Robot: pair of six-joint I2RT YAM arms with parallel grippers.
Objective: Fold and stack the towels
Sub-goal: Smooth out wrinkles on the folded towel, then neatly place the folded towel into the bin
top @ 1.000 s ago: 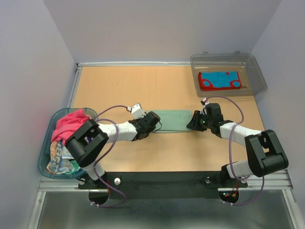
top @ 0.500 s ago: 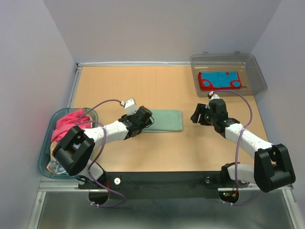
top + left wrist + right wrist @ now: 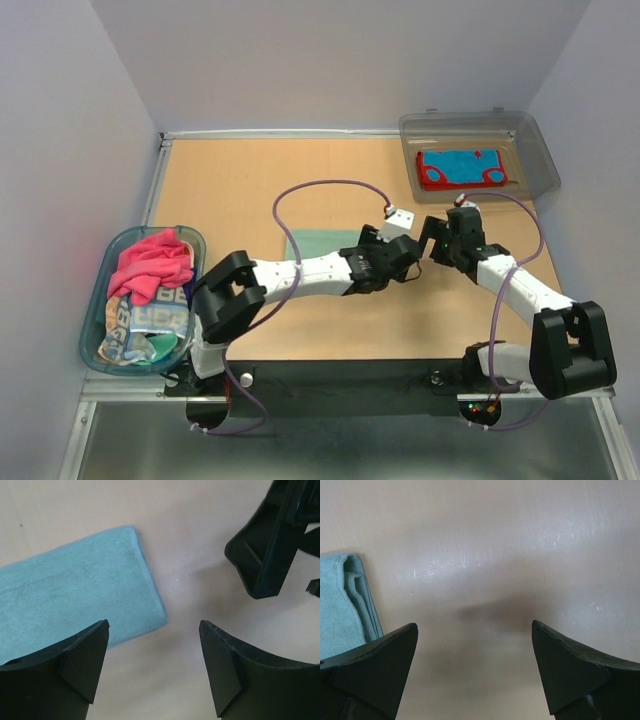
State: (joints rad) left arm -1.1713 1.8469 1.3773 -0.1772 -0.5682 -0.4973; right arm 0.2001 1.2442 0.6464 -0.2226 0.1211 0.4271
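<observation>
A soft, napped teal towel (image 3: 75,585), folded into a flat, layered rectangle, is lying near the middle of the smooth tan worktop (image 3: 520,540). The left hand (image 3: 152,630) is hovering just past its end, fingers spread wide, gripping nothing. The right hand (image 3: 473,627) is gaping just as wide close by, also empty.

Tan table (image 3: 250,190), folded teal towel (image 3: 315,243) at centre, grey bin (image 3: 537,150) far-right corner
</observation>
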